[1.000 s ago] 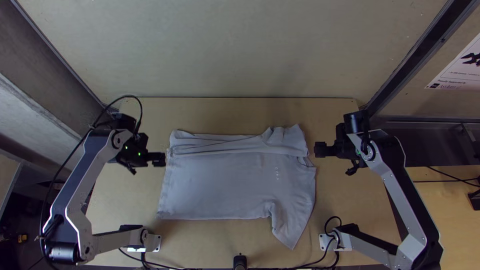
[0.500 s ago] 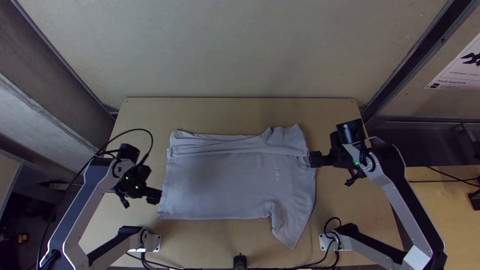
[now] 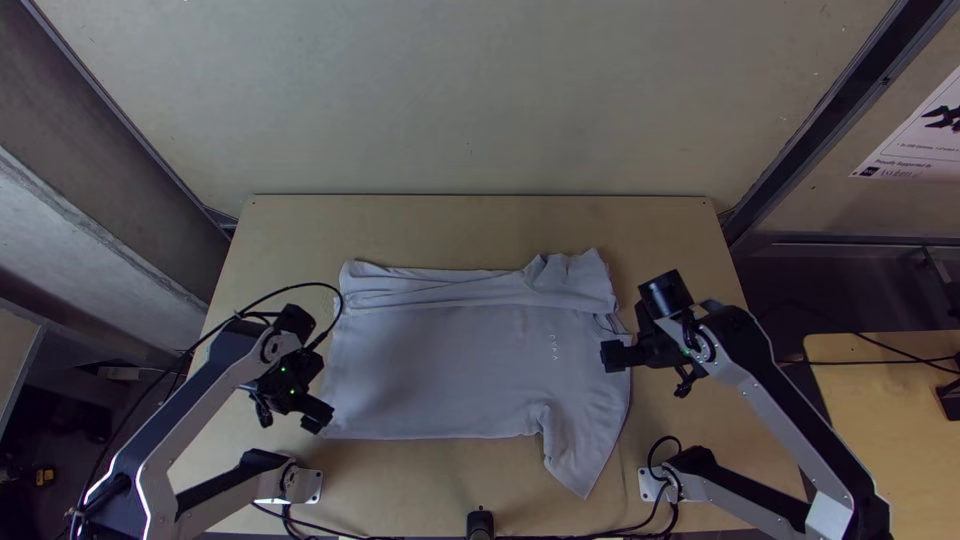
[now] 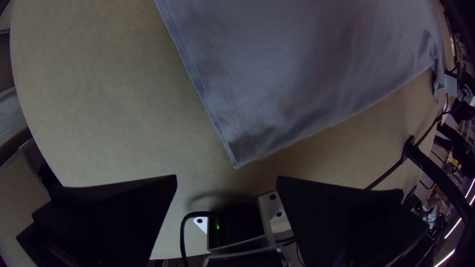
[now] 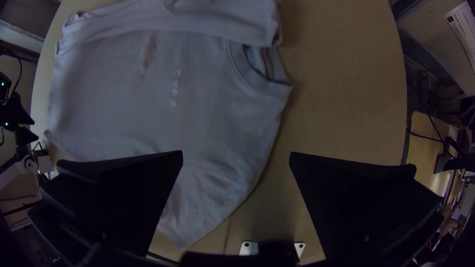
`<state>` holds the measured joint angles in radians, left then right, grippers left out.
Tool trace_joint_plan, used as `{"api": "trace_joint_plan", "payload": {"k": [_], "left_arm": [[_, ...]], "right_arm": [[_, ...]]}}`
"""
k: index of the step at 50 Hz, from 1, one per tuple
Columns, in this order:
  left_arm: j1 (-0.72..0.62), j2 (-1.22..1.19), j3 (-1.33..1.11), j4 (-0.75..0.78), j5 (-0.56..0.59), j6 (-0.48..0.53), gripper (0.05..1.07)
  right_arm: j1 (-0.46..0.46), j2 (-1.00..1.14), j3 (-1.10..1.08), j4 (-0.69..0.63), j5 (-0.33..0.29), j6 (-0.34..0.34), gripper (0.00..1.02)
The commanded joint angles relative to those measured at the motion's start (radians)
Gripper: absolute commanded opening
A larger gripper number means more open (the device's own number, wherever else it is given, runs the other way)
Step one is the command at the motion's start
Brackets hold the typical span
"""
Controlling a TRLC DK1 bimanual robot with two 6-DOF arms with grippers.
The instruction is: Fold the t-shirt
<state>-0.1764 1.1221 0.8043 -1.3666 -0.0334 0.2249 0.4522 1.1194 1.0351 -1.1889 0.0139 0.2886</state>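
Note:
The light grey t-shirt [image 3: 450, 370] lies on the table with its far side folded over in a loose band; one sleeve points toward the near edge at the right. My left gripper [image 3: 318, 415] is over the shirt's near left corner, and in the left wrist view the open left gripper [image 4: 226, 180] has the hem corner of the shirt [image 4: 277, 74] just beyond it. Above the shirt's right edge, below the collar, is my right gripper [image 3: 612, 356]. In the right wrist view the right gripper [image 5: 236, 155] is open over the edge of the shirt [image 5: 148, 109], holding nothing.
Bare wooden table [image 3: 470, 225] extends beyond the shirt and along both sides. A black post [image 3: 480, 522] and cables stand at the near edge between the arm bases. A grey wall rises past the far edge.
Both grippers have come toward the near edge, the left to the shirt's near corner, the right along and over its right edge. The shirt has not moved.

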Motion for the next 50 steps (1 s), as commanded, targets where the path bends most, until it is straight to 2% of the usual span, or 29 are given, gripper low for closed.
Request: {"api": "trace_joint_plan", "payload": {"k": [1, 11, 14, 31, 35, 38, 41, 44, 47, 48, 49, 50], "left_arm": [[-0.032, 0.056, -0.037, 0.015, -0.011, -0.018, 1.02], [-0.071, 0.153, -0.062, 0.064, -0.033, -0.058, 1.01], [-0.086, 0.18, -0.065, 0.069, -0.033, -0.064, 0.96], [-0.192, 0.304, -0.053, 0.118, -0.033, -0.157, 0.96], [-0.204, 0.326, -0.053, 0.12, -0.031, -0.171, 0.8], [-0.216, 0.335, -0.05, 0.13, -0.025, -0.187, 0.79], [-0.236, 0.346, -0.06, 0.127, -0.023, -0.193, 0.72], [-0.245, 0.352, -0.062, 0.13, -0.023, -0.194, 0.53], [-0.247, 0.349, -0.057, 0.153, -0.023, -0.194, 0.27], [-0.245, 0.346, -0.053, 0.159, -0.023, -0.194, 0.15], [-0.242, 0.341, -0.05, 0.169, -0.023, -0.194, 0.07], [-0.239, 0.338, -0.047, 0.17, -0.02, -0.193, 0.09]], "right_arm": [[0.014, -0.012, -0.038, -0.009, -0.005, 0.027, 0.99], [0.037, -0.017, -0.069, -0.008, -0.005, 0.027, 0.99], [0.043, -0.017, -0.081, -0.008, -0.005, 0.027, 0.99], [0.08, -0.015, -0.161, 0.0, -0.003, 0.026, 0.99], [0.082, -0.02, -0.191, 0.0, -0.003, 0.027, 0.99], [0.089, -0.03, -0.221, 0.0, -0.003, 0.027, 0.99], [0.098, -0.04, -0.244, -0.002, -0.005, 0.037, 0.99], [0.109, -0.049, -0.264, -0.002, -0.005, 0.053, 0.99], [0.121, -0.055, -0.277, -0.005, -0.005, 0.066, 0.98], [0.123, -0.055, -0.28, -0.009, -0.005, 0.086, 0.98], [0.125, -0.055, -0.283, -0.015, -0.005, 0.104, 0.98], [0.125, -0.053, -0.287, -0.02, -0.005, 0.113, 0.98]]}}
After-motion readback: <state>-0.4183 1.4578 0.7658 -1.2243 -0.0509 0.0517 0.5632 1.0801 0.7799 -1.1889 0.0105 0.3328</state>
